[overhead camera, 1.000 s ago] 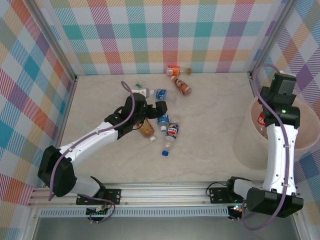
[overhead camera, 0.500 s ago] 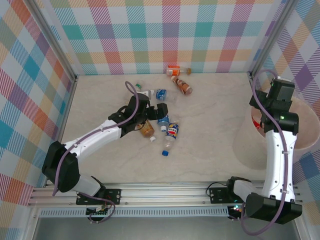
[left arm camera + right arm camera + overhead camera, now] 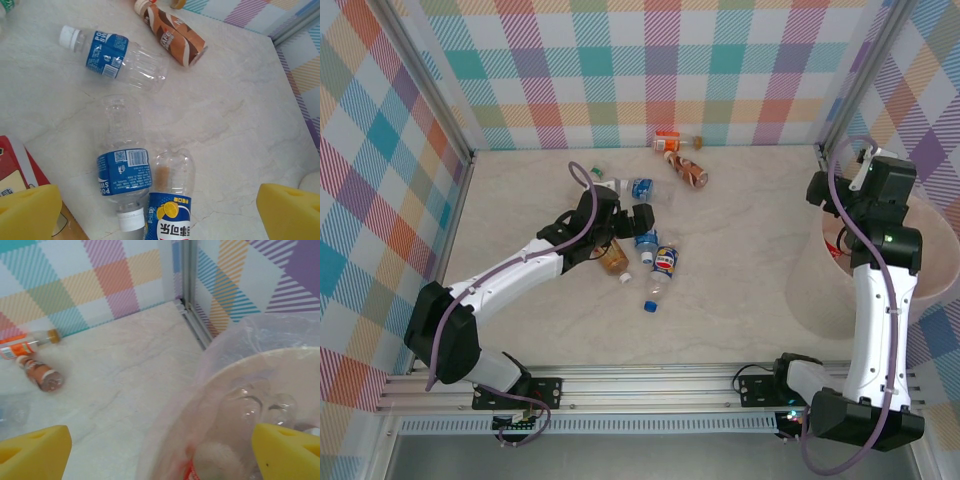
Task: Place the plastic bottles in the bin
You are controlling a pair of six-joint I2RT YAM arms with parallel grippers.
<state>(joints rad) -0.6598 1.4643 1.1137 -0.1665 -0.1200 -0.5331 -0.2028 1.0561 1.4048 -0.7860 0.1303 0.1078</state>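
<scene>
The left hand (image 3: 632, 222) (image 3: 160, 212), its yellow pads spread wide and empty, hovers over a cluster of plastic bottles (image 3: 655, 262) near the middle of the marbled beige bench (image 3: 750, 260). Directly beneath it lies a clear white-capped bottle (image 3: 122, 167) with a blue label beginning "PO… SW…". Touching that is a blue-labelled bottle (image 3: 170, 200) printed "可乐". Toward the far edge lie a second white-capped bottle (image 3: 112, 55) and a brown-wrapped bottle (image 3: 172, 37). The right hand (image 3: 840, 185) (image 3: 160, 450), also spread and empty, hangs at the rim of the bin (image 3: 930, 290) (image 3: 220, 390). This round, translucent, pinkish bucket stands at the bench's right edge and holds a crumpled clear bottle (image 3: 260, 407).
</scene>
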